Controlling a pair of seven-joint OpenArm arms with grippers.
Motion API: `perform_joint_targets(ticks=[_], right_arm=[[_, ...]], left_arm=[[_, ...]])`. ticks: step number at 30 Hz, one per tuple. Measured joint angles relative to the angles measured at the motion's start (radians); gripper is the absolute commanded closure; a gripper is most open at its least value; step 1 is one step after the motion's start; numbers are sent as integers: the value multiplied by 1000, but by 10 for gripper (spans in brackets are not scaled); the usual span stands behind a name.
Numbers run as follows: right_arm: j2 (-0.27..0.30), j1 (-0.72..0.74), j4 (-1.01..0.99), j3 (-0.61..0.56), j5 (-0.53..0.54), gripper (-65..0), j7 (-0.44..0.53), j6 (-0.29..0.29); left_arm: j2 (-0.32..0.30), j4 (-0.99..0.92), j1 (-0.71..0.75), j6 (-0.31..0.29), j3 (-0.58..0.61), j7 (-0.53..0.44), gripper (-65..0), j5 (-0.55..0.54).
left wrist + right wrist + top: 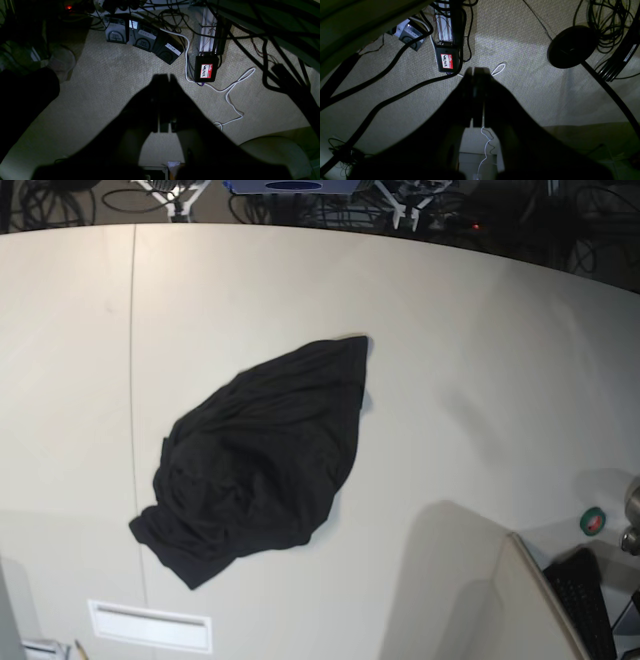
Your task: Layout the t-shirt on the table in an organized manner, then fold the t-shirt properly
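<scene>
Jaws closed; crumpled t-shirt point(258, 460) lies diagonally on table point(480, 360).

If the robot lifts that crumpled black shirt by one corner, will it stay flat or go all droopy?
Probably droopy: the black soft cloth t-shirt lies bunched in loose wrinkles, so it looks floppy. It likely hangs and stretches downward. On the smooth off-white tabletop it would probably slide and bunch if pushed.

1. the left gripper point(165, 77) pointed down at the floor, and its two dark fingers were pressed close together with no gap.
2. the right gripper point(477, 71) pointed down too, with its fingers pressed together the same way.
3. both held nothing.
4. the base view showed the tips of both grippers at its top edge.
</scene>
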Motion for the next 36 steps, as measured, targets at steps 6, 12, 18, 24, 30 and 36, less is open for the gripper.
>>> perform_joint_targets(ticks=[6, 12, 18, 24, 30, 36], right_arm=[[0, 0, 0, 0, 0, 0, 0, 0], [0, 0, 0, 0, 0, 0, 1, 0], [0, 0, 0, 0, 0, 0, 0, 0], [0, 0, 0, 0, 0, 0, 0, 0], [10, -151, 201, 1, -2, 0, -9, -6], [55, -441, 568, 24, -1, 0, -116, -15]], left_arm=[[0, 1, 1, 0, 0, -21, 0, 1], [0, -4, 26, 3, 8, -176, 0, 5], [0, -8, 33, 3, 10, -106, 0, 5], [-1, 1, 23, 2, 10, -18, 0, 6], [-24, 68, 89, 0, 10, -13, 0, 9], [-71, 450, 349, 8, 9, 2, 0, 12]])
